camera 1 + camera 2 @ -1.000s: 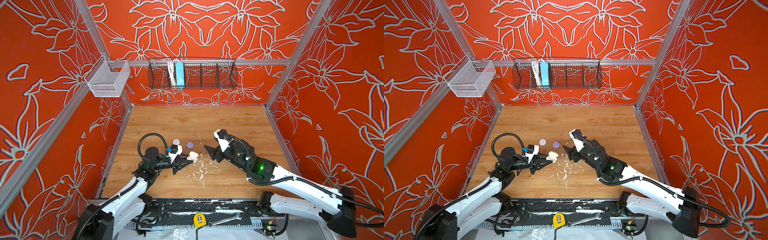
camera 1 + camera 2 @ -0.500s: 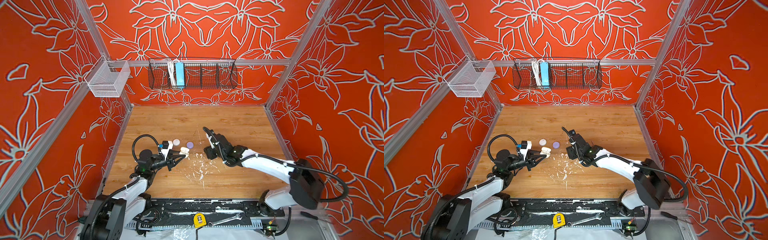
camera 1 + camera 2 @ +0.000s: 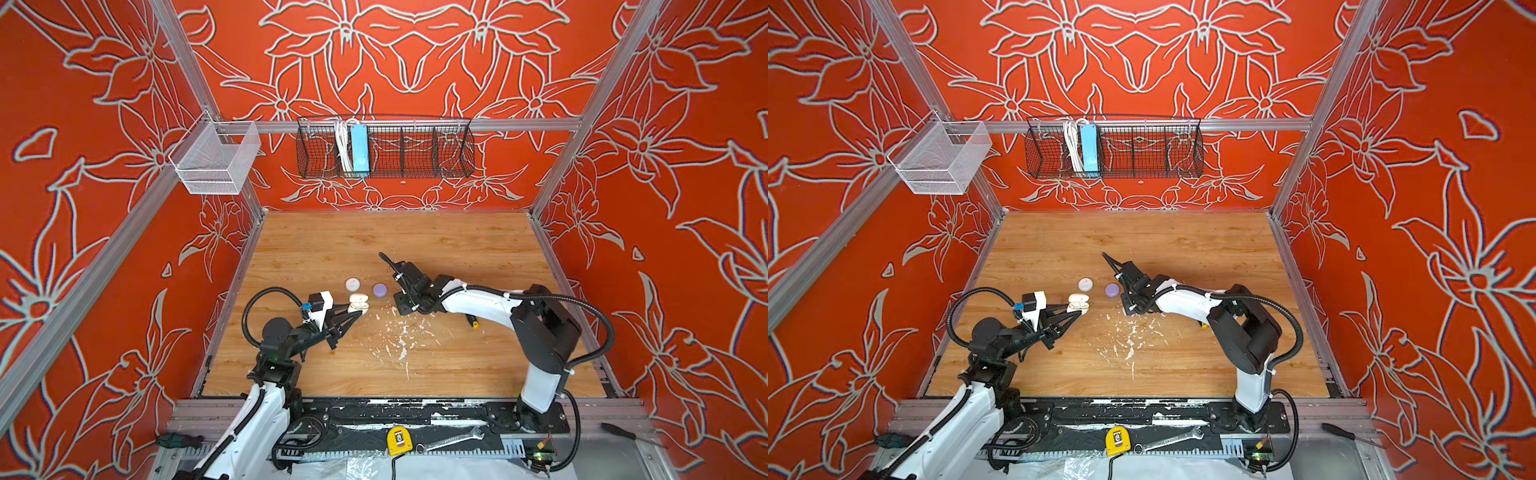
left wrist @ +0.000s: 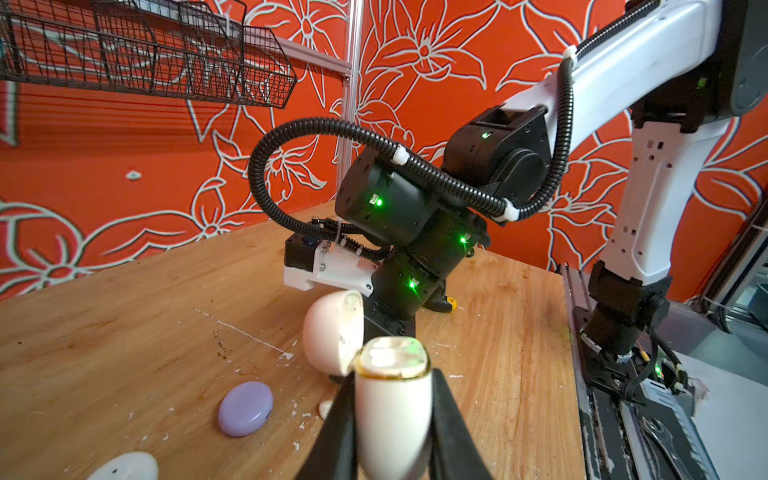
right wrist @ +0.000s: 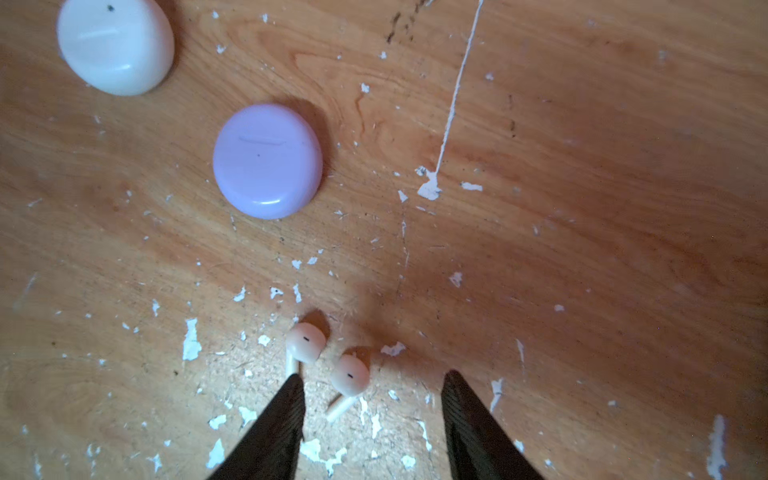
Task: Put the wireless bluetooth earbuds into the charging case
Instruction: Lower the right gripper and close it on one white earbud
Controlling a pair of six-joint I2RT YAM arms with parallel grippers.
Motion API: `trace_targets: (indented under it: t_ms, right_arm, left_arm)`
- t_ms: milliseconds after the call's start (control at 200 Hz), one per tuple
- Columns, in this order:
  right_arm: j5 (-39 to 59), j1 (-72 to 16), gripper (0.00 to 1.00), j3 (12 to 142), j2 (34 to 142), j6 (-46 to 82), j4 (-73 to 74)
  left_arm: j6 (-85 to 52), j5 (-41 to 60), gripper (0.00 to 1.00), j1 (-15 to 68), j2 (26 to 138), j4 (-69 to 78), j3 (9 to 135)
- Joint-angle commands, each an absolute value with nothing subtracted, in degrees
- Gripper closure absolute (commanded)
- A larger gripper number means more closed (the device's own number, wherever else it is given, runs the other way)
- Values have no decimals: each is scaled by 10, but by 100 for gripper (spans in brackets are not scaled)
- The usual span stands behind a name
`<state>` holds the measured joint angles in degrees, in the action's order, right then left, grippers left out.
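Left end effector (image 4: pixel 392 380) clamps open charging case (image 4: pixel 392 415) | right end effector (image 5: pixel 374 374) parted, empty | earbuds (image 5: pixel 350 376) lie flat, stems toward it

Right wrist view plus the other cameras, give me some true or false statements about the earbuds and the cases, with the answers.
1. The left gripper grips an open cream case. True.
2. Both earbuds sit inside that case. False: two earbuds lie on the table.
3. The right gripper is open, with nothing clamped. True.
4. The lavender case stands open. False: it lies shut on the table.
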<state>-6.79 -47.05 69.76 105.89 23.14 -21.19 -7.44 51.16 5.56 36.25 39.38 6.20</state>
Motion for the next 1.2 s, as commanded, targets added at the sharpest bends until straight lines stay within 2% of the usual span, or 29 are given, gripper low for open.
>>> trace_targets:
  t_ms: [0,651,1191]
  right_arm:
    - [-96,-482,46,721,1076,252,-257]
    - [-138,-499,53,769,1145,265,-307]
    - [-155,-507,56,714,1097,280,-308]
  left_arm:
    - [-70,510,100,53,375,395,60]
    - [-69,505,100,53,354,377,59]
    - [-72,502,100,53,339,373,54]
